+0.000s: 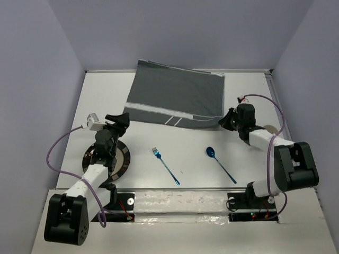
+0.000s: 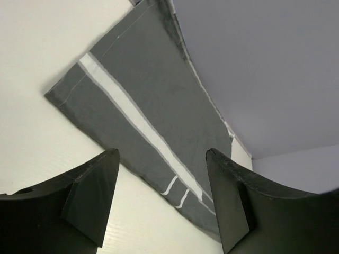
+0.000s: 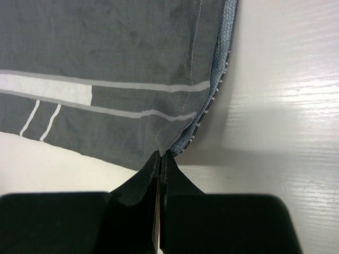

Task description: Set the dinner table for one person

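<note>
Desk: matte white, flat, occupying the whole enclosure floor beyond the arm bases. In the top view its wider extent runs left to right, with its edges square to the side walls.

Near zone: a pale plate with a dark rim lies at the left, partly covered by the left arm. A blue fork lies near the centre, tines toward the far left and handle toward the near right. A blue spoon lies to its right, well apart and roughly parallel, with its bowl at the far-left end.

Middle zone: the left gripper is released, its jaws spread with nothing between them. It hangs above bare desk just short of the placemat's near left corner, pointing toward the cloth. The right gripper is clenched, its tips meeting on the placemat's near right corner. The cloth edge beside that corner is turned up, showing a ribbed underside.

Far zone: a dark grey placemat with pale stripes lies with its long axis left to right, slightly skewed. Its far edge sits at the back wall. One broad white band and thinner lines run along the near side.
</note>
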`<action>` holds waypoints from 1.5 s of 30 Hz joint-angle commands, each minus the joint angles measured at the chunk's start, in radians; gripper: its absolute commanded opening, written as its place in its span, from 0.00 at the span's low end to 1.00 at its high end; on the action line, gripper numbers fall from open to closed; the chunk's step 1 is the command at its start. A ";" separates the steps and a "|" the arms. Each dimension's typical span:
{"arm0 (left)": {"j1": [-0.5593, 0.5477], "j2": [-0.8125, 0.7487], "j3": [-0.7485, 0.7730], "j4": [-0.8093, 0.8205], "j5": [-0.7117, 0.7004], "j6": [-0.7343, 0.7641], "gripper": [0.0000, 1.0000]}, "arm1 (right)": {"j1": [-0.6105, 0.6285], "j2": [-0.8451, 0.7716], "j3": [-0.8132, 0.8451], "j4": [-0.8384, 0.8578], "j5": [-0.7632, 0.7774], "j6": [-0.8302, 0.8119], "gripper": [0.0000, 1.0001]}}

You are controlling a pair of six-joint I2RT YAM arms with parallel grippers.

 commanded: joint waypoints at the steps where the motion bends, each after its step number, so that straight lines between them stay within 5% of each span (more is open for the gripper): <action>1: -0.014 -0.003 0.010 -0.107 -0.068 0.100 0.69 | 0.000 -0.066 -0.041 0.078 0.102 0.016 0.00; 6: -0.078 0.084 0.148 -0.258 -0.180 0.240 0.63 | 0.000 -0.111 -0.023 -0.002 0.234 -0.001 0.00; 18: -0.105 0.454 0.416 -0.396 -0.247 0.275 0.54 | -0.011 -0.132 -0.014 0.019 0.111 -0.013 0.00; 36: -0.101 0.676 0.490 -0.371 -0.277 0.205 0.57 | -0.011 -0.116 -0.038 0.069 -0.004 0.010 0.00; 45: -0.092 0.719 0.527 -0.370 -0.283 0.195 0.46 | -0.011 -0.111 -0.040 0.069 0.004 0.013 0.00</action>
